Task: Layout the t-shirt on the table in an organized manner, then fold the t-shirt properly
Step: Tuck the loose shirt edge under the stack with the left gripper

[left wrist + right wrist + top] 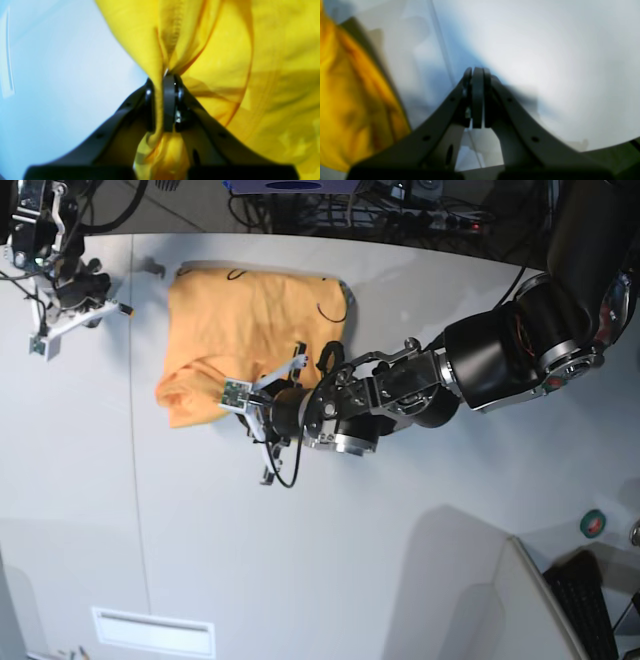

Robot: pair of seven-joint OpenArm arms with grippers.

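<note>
Spotted the table (300, 570), big and white-grey. Had the t-shirt (250, 330) lying bunched on its far part. Saw left gripper (160, 100) clenched on that shirt's near edge, right gripper (476, 75) closed, holding nothing, off the shirt's left.

T-shirt (250, 330) on the table (400, 580) in the base view's upper centre, left gripper (250, 405) at its lower edge, right gripper (75, 305) upper left, apart, slot plate (153, 632) lower left.

Base view looks straight down from high up; both wrist views sit close behind their hands, sharing the t-shirt (250, 325).
</note>
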